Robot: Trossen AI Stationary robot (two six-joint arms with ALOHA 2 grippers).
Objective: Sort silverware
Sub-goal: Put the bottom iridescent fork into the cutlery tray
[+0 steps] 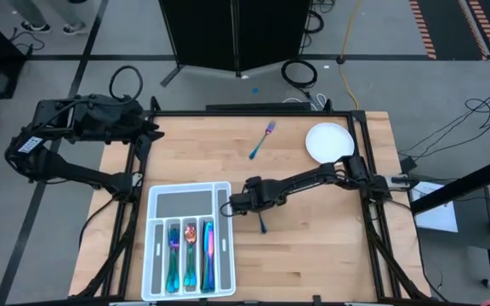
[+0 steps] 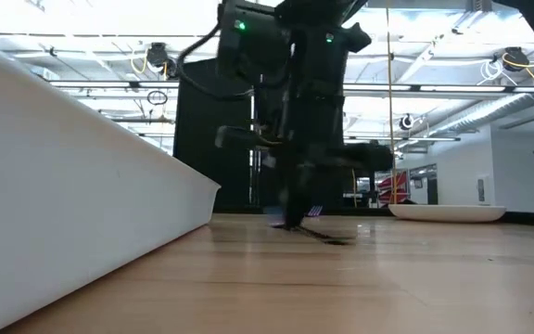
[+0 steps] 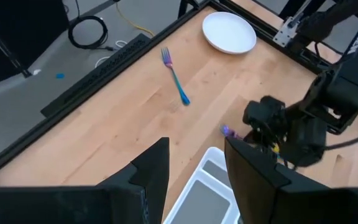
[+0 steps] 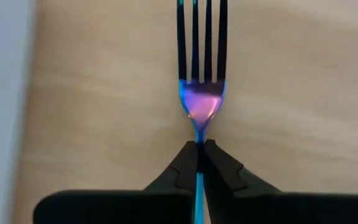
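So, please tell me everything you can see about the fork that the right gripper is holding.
The fork is slim, shiny metal: four dark tines, a pink-purple neck, a thin blue handle. The right gripper is shut on the handle just below the neck, tines pointing away from the wrist. From above, it lies beside the white tray, handle end pointing toward the table's front edge. Whether it is touching the wooden table cannot be told.

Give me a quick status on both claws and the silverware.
Right claw shut on fork beside the tray. Left claw open, parked at table's far left corner. Second fork loose near plate. Nothing in the way.
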